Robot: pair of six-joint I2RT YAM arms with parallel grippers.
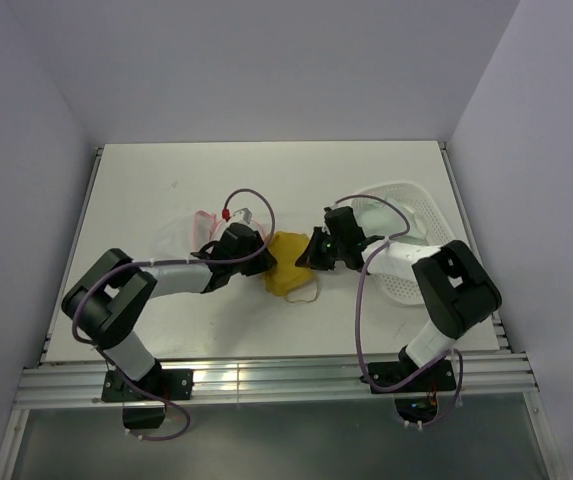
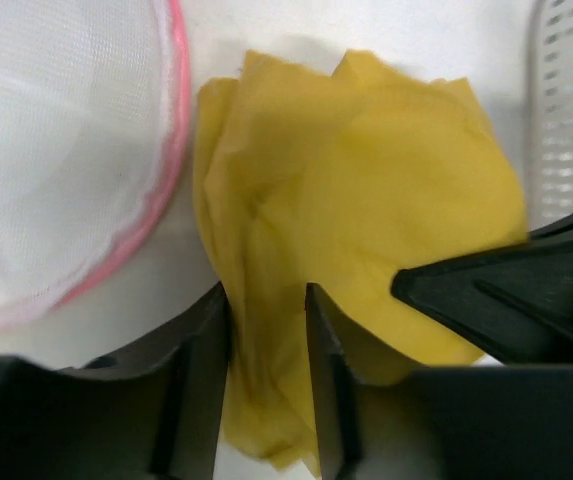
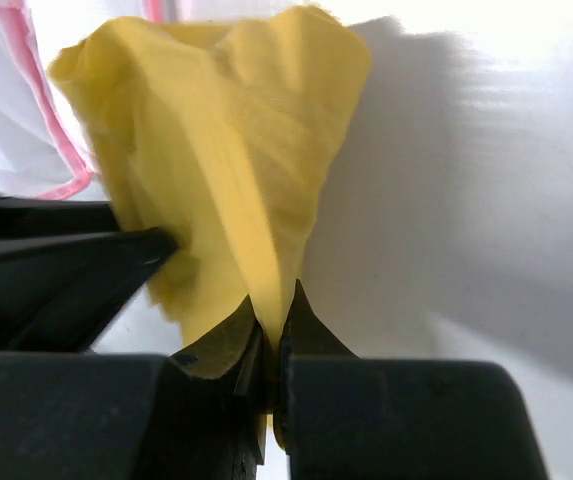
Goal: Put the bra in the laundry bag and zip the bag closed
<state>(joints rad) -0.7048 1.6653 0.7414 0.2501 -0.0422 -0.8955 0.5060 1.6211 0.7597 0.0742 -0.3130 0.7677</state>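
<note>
Bra point(image 1: 288, 272) lies mid-table, nearer the front edge, beside the bag point(image 2: 56, 150). It is soft, light, floppy. Right gripper point(image 3: 271, 318) pinches its edge tight; left gripper point(image 2: 263, 330) is open over a fold.

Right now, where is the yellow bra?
In the top view the bra lies mid-table, pinched by the right gripper, just right of the laundry bag and left of the white basket.
</note>
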